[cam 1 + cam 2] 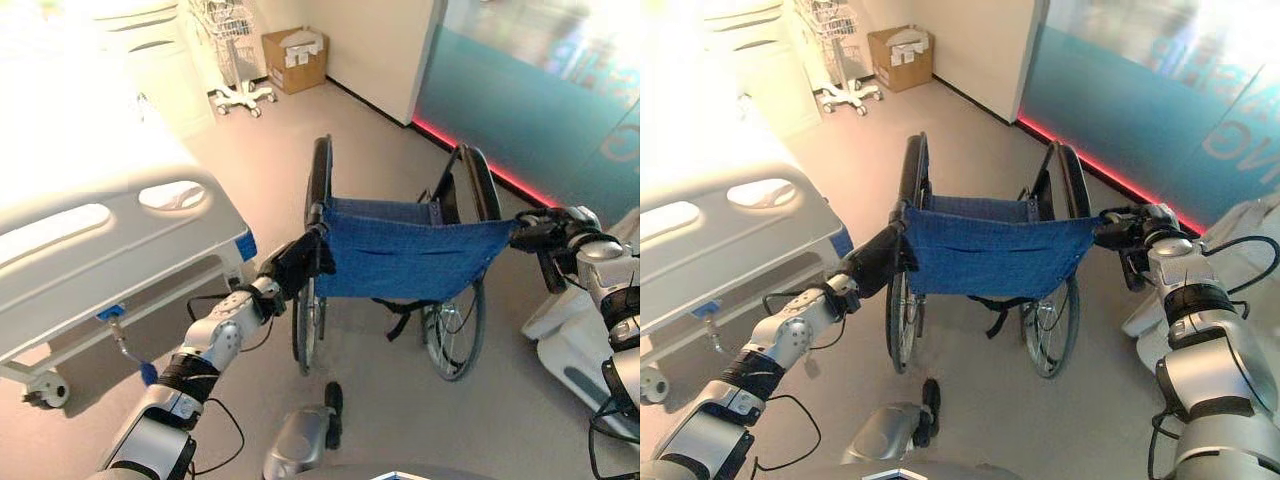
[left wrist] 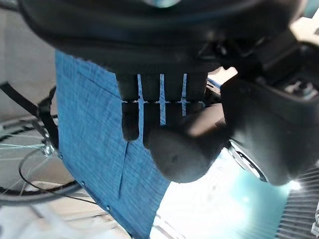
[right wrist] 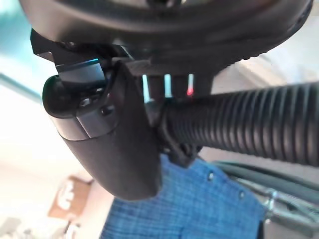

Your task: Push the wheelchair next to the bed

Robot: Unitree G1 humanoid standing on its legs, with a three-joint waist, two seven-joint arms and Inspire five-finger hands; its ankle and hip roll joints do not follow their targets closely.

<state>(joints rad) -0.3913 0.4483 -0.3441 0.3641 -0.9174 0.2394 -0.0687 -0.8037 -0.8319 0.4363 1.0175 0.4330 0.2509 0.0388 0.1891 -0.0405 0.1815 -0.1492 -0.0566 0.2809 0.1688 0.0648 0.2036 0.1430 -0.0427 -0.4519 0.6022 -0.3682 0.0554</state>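
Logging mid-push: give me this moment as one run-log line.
left hand: shut on left push handle | right hand: shut on right push handle | wheelchair: beside bed, gap remains

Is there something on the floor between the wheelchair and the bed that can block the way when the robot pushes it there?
Nothing visible blocks it. The left hand and right hand are both curled on the push handles of the wheelchair. The bed stands to the robot's left, and the strip of floor between them looks bare.

Open beige floor [image 1: 370, 120] ahead of the blue-backed wheelchair [image 1: 400, 255]. On the left, close beside it, white hospital bed [image 1: 120, 250]. On the right, teal glass wall [image 1: 540, 90]. Far ahead, wheeled wire cart [image 1: 235, 50], cardboard box [image 1: 295, 60].
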